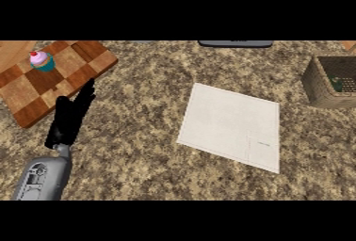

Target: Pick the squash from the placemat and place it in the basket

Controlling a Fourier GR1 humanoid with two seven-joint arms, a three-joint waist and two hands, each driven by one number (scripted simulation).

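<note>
Cutting board (49, 82), chequered wood in light and dark squares, sat at the upper left of the frame, turned at an angle and cut off by the left edge. Cupcake (41, 60) with pink frosting, a red dot on top and a teal wrapper stood upright on the board near its upper left part.

Just right of and below the board, the left hand (69, 117) showed at lower left. It was open, with black fingers straight and close together, pointing up and slightly right. The fingertips reached near the board's right edge; contact could not be told. It held nothing. Its grey forearm (42, 181) came in from the lower left edge.

Speckled brown counter (139, 146) filled the frame.

Placemat (233, 126), a pale off-white square, lay flat at centre, rotated so one corner pointed to the lower right. It was well apart from the hand. A dark flat object (235, 43) was cut off by the top edge above the placemat; what it was could not be told.

Basket (327, 87), woven and tan, stood at the upper right and was partly cut off by the right edge. A dark green shape showed inside it against the right side, apparently the squash (341, 83). It was too small to be sure.
</note>
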